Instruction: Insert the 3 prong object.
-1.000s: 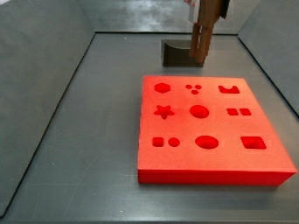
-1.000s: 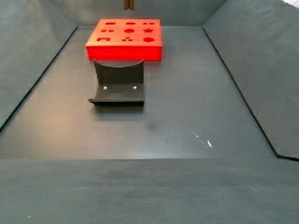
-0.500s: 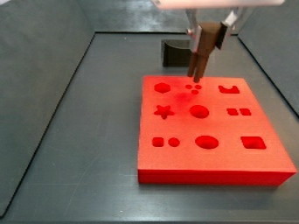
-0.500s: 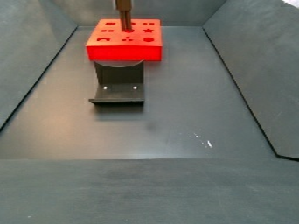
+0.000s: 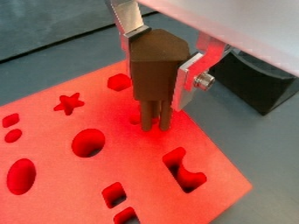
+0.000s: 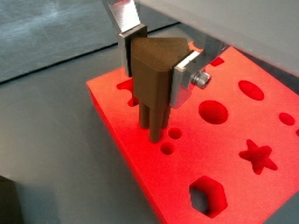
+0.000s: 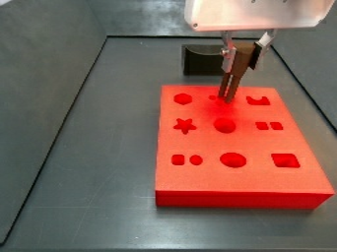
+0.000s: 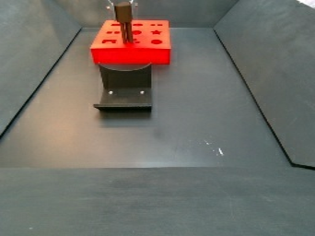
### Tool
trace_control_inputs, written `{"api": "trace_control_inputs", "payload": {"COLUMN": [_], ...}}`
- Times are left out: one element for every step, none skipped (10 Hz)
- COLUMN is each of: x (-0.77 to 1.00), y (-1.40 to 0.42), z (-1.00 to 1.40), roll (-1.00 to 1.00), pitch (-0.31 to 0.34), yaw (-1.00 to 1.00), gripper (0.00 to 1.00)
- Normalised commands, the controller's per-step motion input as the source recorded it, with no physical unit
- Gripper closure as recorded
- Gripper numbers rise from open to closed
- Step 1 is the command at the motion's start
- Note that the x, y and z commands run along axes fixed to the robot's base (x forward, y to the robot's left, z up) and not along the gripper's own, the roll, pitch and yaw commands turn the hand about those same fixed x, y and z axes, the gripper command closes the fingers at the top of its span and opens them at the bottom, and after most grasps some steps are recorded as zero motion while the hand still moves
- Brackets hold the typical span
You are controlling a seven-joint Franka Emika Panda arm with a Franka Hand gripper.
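My gripper [image 5: 156,63] is shut on the 3 prong object [image 5: 152,79], a brown wooden peg with thin prongs at its lower end. It hangs upright over the red board [image 5: 70,175], prongs down at the board's surface near the small round holes. In a wrist view [image 6: 153,87] the prong tips reach the board [image 6: 233,131] beside two small holes; whether they are inside cannot be told. In a side view the gripper [image 7: 237,61] holds the peg [image 7: 232,79] over the board's [image 7: 237,187] far part. In a side view [image 8: 122,13] it stands over the board [image 8: 129,53].
The dark fixture stands on the floor beside the board [image 8: 123,92], and shows behind the board in a side view [image 7: 200,61] and in a wrist view [image 5: 251,80]. Grey bin walls enclose the floor [image 8: 185,157].
The gripper has come down with the peg, from higher above the board to low over the board's small round holes; the prongs now meet the board's surface.
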Motion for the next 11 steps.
{"api": "trace_control_inputs", "payload": {"x": [0.00,-0.05,-0.14,-0.23,-0.30,-0.31,-0.24,-0.09,0.00,0.01,0.00], "y": [0.00,0.00,0.00,0.00,0.03,0.01,0.00,0.00,0.00,0.00,0.00], "z": [0.00,0.00,0.00,-0.05,-0.07,-0.10,-0.12,-0.19,-0.28,-0.47,-0.29], "roll": [-0.17,-0.19,-0.19,-0.17,-0.17,-0.13,-0.13,-0.13,-0.19,-0.18,0.00], "pitch": [0.000,-0.004,-0.026,-0.040,-0.050,-0.056,-0.060,-0.076,-0.139,-0.314,-0.459], "yaw": [0.06,0.03,0.02,0.00,0.00,0.00,0.00,0.01,0.04,0.02,0.00], "gripper": [1.00,1.00,1.00,1.00,1.00,1.00,1.00,1.00,1.00,1.00,1.00]}}
